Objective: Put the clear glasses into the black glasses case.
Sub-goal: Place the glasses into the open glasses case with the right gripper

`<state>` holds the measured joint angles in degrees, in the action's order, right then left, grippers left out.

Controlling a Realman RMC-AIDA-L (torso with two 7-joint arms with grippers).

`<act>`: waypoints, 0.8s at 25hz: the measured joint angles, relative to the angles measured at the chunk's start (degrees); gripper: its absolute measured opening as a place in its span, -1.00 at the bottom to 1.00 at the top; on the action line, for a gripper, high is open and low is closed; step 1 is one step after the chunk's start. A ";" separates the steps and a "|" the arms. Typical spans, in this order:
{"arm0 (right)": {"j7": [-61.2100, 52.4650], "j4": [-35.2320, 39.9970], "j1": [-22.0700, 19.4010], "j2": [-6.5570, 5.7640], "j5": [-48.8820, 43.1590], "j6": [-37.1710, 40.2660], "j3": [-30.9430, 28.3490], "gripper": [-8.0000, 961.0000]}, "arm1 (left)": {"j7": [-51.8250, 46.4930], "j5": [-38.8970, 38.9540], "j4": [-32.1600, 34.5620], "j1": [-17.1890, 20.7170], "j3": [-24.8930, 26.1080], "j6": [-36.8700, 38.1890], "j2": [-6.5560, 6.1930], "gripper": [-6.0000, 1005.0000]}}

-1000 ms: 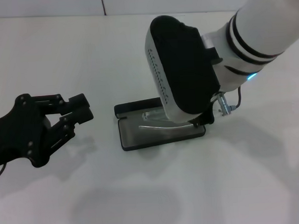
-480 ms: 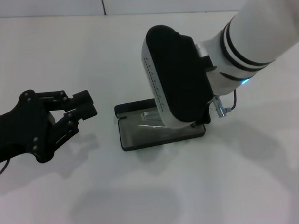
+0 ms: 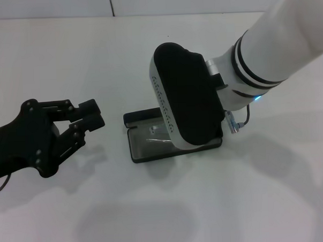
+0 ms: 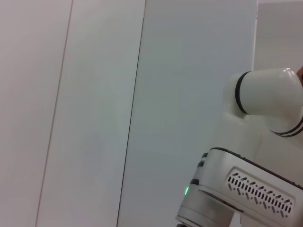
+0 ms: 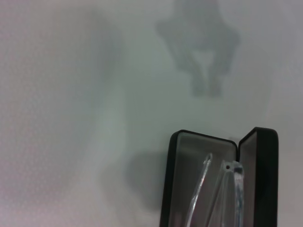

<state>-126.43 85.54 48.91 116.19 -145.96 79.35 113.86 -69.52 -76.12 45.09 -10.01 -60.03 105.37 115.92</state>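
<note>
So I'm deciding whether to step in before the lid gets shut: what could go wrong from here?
The clear glasses have thin arms poking up over the black glasses case; closing now might pinch them. The right tool is hidden under its wrist housing in the head view, so a snag on lifting cannot be excluded. The left tool hangs beside the case, apart from it.

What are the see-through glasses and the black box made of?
The clear glasses look like transparent plastic: you see the lining right through the thin arms, and the edges glint. The black glasses case looks like matte hard plastic or a leather-like cover, with a dull, soft-looking grey lining; which one is hard to tell.
</note>
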 joint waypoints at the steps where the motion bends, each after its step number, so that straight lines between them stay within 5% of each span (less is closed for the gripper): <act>1: -0.01 -0.33 -0.07 0.00 -0.06 -0.42 0.09 -0.86 | 0.00 0.00 0.00 0.00 0.00 0.00 0.00 -0.64; 20: -1.80 -0.47 -1.26 0.00 -2.87 -4.46 3.64 -0.86 | 0.08 0.01 0.00 0.08 0.00 0.00 0.01 -0.65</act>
<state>-128.23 85.07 47.65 116.19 -148.83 74.89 117.50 -69.44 -76.11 45.09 -9.93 -60.03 105.37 115.93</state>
